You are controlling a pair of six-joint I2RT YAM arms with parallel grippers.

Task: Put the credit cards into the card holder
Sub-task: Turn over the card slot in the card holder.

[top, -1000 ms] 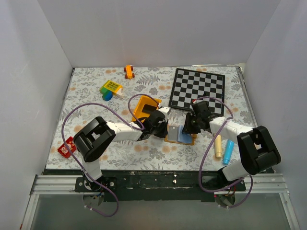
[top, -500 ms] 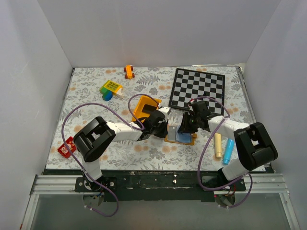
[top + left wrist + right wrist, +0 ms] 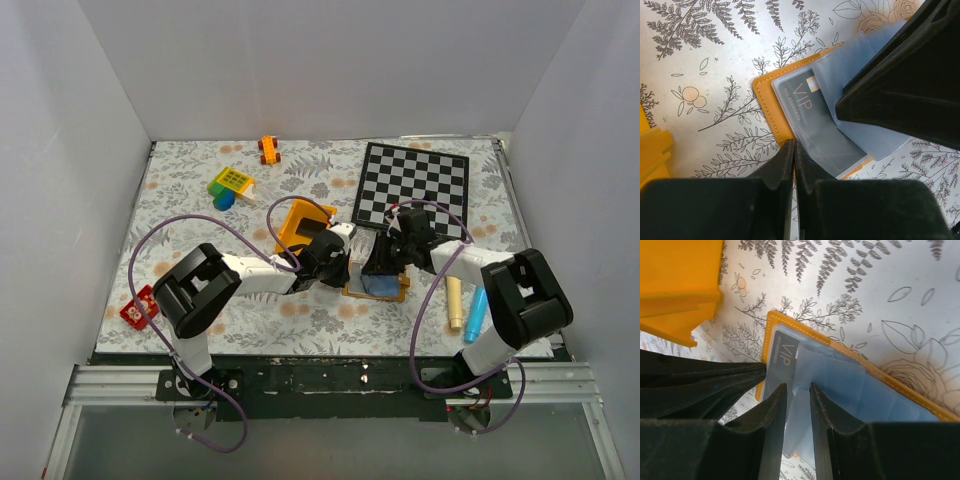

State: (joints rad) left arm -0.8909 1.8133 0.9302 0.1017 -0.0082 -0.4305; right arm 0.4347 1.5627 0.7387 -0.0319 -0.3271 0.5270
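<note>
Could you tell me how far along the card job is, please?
Done: one VIP card sits in the open card holder. In hand: left gripper pinches its edge; right gripper straddles a clear sleeve. Remaining: no loose card visible, so unclear.

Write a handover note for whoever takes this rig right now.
The left tool is shut, tips at the tan edge of the card holder.
The right tool is slightly open over the clear sleeves, no card in it.
The card holder lies open near the yellow bin, one VIP card in a sleeve.
Done: that card is in.
Left: no other card in view; locate any, then insert them.
</note>
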